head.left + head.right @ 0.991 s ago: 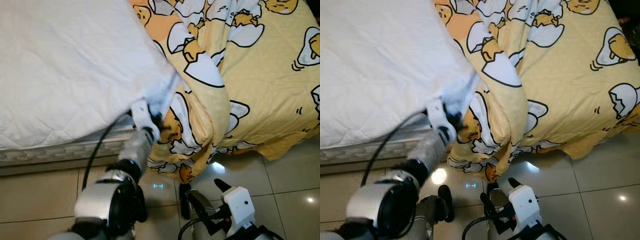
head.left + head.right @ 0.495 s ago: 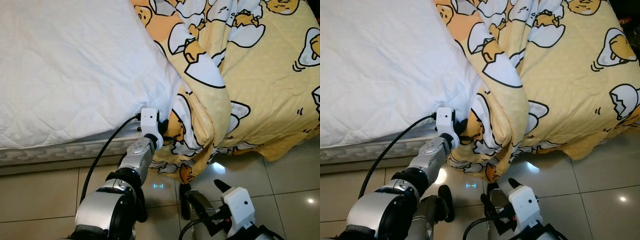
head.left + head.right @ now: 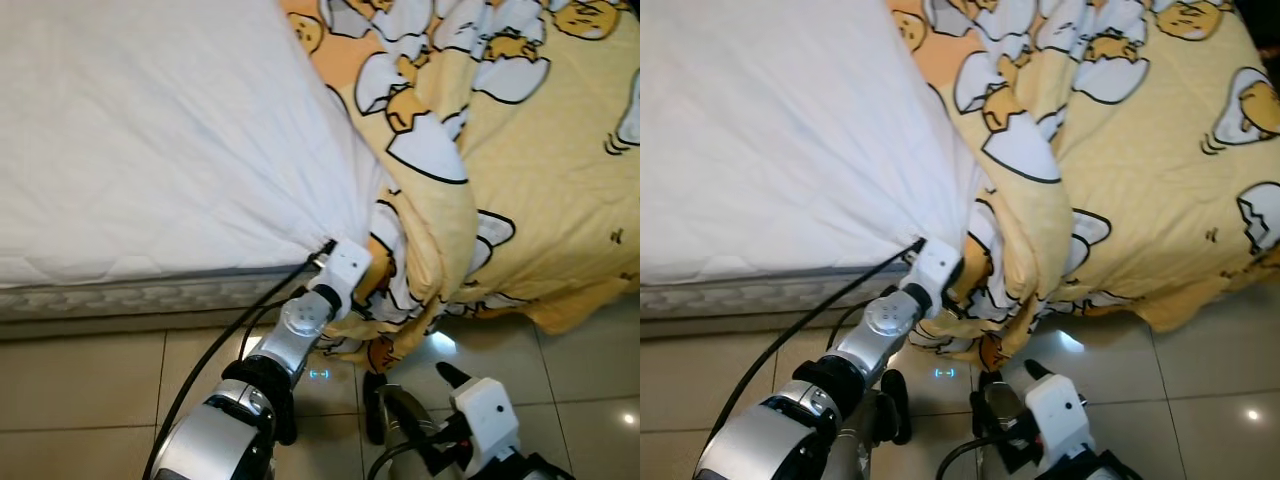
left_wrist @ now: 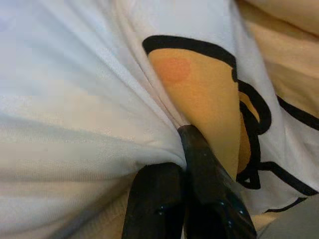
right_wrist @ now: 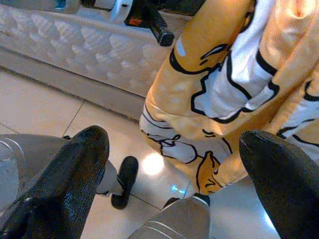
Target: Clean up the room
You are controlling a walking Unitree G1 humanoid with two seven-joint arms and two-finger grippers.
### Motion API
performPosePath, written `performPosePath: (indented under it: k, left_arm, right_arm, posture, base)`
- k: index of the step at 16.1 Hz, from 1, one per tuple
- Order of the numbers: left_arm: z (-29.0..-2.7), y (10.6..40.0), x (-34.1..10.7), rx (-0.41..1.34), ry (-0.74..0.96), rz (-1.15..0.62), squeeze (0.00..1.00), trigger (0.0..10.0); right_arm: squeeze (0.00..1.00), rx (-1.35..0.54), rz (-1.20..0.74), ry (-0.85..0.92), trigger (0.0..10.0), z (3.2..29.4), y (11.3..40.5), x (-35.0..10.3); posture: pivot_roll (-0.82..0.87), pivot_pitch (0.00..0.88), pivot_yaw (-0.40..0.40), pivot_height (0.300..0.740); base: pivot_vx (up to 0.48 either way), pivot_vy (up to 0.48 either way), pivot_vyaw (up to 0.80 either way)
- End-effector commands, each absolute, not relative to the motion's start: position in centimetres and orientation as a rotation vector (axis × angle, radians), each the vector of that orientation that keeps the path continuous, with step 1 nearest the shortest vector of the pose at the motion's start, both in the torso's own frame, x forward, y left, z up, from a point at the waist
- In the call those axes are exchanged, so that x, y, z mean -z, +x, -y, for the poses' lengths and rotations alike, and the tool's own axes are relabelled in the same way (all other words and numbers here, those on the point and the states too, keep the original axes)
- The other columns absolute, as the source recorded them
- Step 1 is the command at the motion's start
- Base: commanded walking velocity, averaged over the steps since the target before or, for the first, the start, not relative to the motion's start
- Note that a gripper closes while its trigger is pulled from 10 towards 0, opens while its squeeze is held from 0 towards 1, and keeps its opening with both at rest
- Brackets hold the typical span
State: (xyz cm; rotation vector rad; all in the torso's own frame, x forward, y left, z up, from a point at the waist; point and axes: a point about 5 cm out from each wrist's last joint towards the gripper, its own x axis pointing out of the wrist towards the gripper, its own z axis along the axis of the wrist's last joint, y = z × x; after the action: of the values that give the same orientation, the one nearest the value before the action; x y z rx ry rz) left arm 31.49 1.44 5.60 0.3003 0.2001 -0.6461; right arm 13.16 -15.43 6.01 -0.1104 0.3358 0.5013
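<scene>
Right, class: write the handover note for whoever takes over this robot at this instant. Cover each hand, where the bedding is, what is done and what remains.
Left hand: shut on the white quilted sheet, pinching a fold at the mattress's front edge beside the yellow egg-print duvet.
Right hand: open, held low above the beige tiled floor, holding nothing.
Bedding: the duvet lies bunched over the right part of the bed, its edge hanging down towards the floor; the sheet covers the left part.
Done: a grip on the sheet.
Left: probably straighten the sheet, then spread the duvet flat and lift its hanging edge.
</scene>
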Motion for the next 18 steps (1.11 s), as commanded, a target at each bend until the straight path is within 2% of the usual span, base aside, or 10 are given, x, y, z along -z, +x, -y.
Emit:
performPosePath:
  k: [1,3,5,6,7,11,13,15,17,18]
  left_arm:
    - [9.0,22.8,-3.2,1.010,0.239,-0.331,0.00,0.0]
    - [8.7,19.7,-0.2,1.174,0.350,-0.518,0.00,0.0]
    - [7.9,19.2,0.9,1.154,0.420,-0.569,0.00,0.0]
    - [7.5,19.9,0.8,1.108,0.436,-0.557,0.46,10.0]
    - [7.3,20.0,0.8,1.108,0.428,-0.569,1.00,10.0]
    - [5.5,20.0,1.5,1.137,0.339,-0.649,1.00,10.0]
    - [4.3,20.6,0.4,1.105,0.278,-0.615,1.00,10.0]
    - [3.5,22.3,-3.4,1.054,0.173,-0.456,1.00,10.0]
    - [2.1,26.1,-10.5,0.921,0.003,-0.135,1.00,10.0]
    - [0.7,27.9,-12.1,0.820,-0.016,-0.042,0.91,10.0]
  right_arm:
    - [0.01,-0.497,-0.381,-0.103,10.0,15.7,12.5,-5.2]
    - [0.01,-0.500,-0.381,-0.105,10.0,15.7,12.6,-5.2]
    - [0.01,-0.503,-0.382,-0.105,10.0,15.7,12.5,-5.1]
    - [0.01,-0.504,-0.382,-0.105,10.0,15.7,12.5,-5.1]
    - [0.01,-0.503,-0.382,-0.104,10.0,15.7,12.5,-5.0]
    - [0.01,-0.504,-0.389,-0.102,10.0,15.6,12.2,-4.8]
    - [0.01,-0.506,-0.383,-0.100,10.0,15.5,12.4,-4.8]
    - [0.01,-0.501,-0.376,-0.101,10.0,15.7,12.8,-4.9]
    - [0.01,-0.498,-0.371,-0.103,10.0,15.8,13.1,-4.8]
    - [0.01,-0.491,-0.356,-0.102,10.0,15.7,13.4,-5.0]
  posture:
    - [-0.37,0.357,0.025,0.731]
    - [-0.37,0.356,0.024,0.731]
    - [-0.37,0.358,0.025,0.731]
    - [-0.37,0.360,0.026,0.731]
    - [-0.37,0.360,0.028,0.731]
    - [-0.35,0.358,0.031,0.731]
    - [-0.34,0.356,0.028,0.731]
    - [-0.34,0.355,0.025,0.731]
    - [-0.32,0.348,0.021,0.731]
    - [-0.31,0.341,0.019,0.731]
  base:
    - [0.000,0.000,0.00]
    - [0.000,0.000,0.00]
    - [0.000,0.000,0.00]
    - [0.000,0.000,0.00]
    - [0.000,0.000,0.00]
    - [0.000,0.000,0.00]
    - [0.000,0.000,0.00]
    - [0.000,0.000,0.00]
    - [0.000,0.000,0.00]
    - [0.000,0.000,0.00]
